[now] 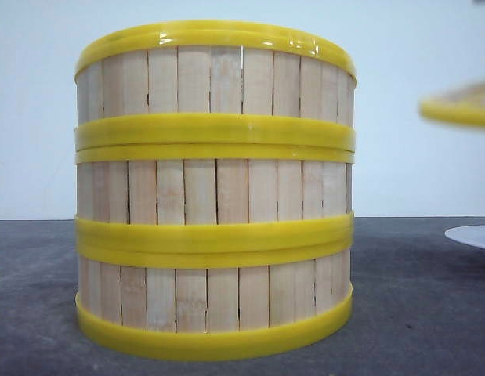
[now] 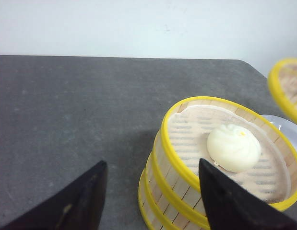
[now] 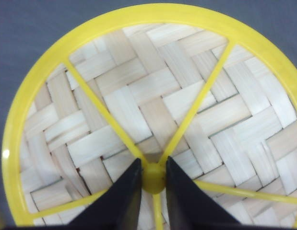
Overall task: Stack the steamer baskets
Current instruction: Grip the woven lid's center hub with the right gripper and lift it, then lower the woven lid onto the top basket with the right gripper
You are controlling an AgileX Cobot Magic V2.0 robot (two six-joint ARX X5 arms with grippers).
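Three steamer baskets (image 1: 215,188) stand stacked on the dark table, filling the front view. In the left wrist view the top steamer basket (image 2: 186,167) holds a white bun (image 2: 233,147) on a pale liner. My left gripper (image 2: 152,163) hangs open above the stack's near edge, one finger over the table, the other over the top basket. My right gripper (image 3: 153,162) is shut on the yellow centre knob (image 3: 153,181) of a round woven lid (image 3: 138,96) with a yellow rim and spokes. That lid (image 1: 460,106) hovers in the air at the right of the front view.
A flat white plate (image 1: 473,235) lies on the table to the right of the stack, under the raised lid (image 2: 285,88). A pale wall stands behind the table. The table's far right corner (image 2: 242,62) shows in the left wrist view.
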